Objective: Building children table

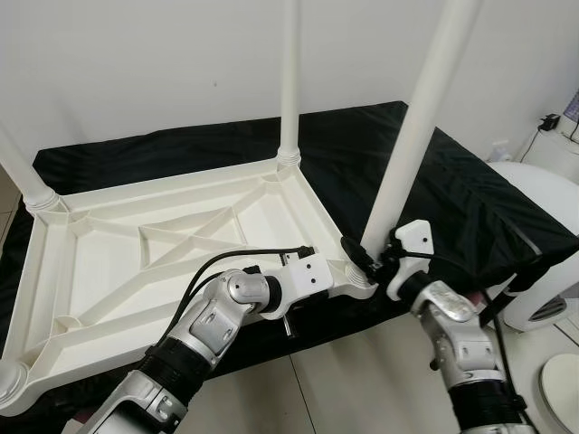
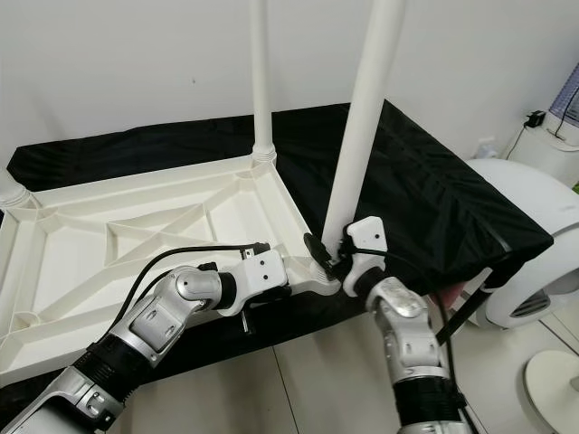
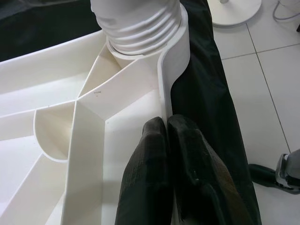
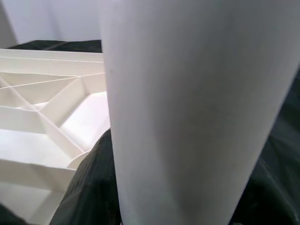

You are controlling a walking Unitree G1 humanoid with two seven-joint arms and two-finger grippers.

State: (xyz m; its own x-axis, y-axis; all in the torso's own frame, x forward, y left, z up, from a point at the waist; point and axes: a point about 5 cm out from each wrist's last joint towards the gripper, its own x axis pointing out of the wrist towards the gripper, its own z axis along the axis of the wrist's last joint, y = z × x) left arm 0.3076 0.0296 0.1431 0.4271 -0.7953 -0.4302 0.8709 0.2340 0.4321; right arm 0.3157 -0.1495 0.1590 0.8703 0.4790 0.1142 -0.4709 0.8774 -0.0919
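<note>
1. A plain white wall stands behind a black cloth (image 1: 470, 181) that covers a low surface; pale floor tiles (image 1: 362, 380) lie in front of it, and a round white appliance (image 1: 543, 235) sits on the robot's right.
2. The white table top (image 1: 163, 262) lies upside down on the cloth, its ribbed underside facing up, with its near right corner at the cloth's front edge.
3. The left gripper (image 3: 166, 124) pinches the table top's near rim just beside that corner: one finger (image 3: 147, 168) presses the inside of the thin wall and the other the outside, with only the wall between them.
4. The right gripper (image 1: 366, 258) clasps the near right leg (image 1: 412, 136) at its base; its dark fingers (image 4: 86, 187) wrap around either side of the white tube, just above the threaded collar in the corner socket.
5. That leg leans a little toward the robot's right rather than standing straight.
6. Three legs can be counted: the held one, an upright one at the far right corner (image 1: 289, 81), and one at the far left corner (image 1: 23, 176).
7. A rounded white part (image 1: 11, 384) sits at the near left corner; whether it carries a leg cannot be told.
</note>
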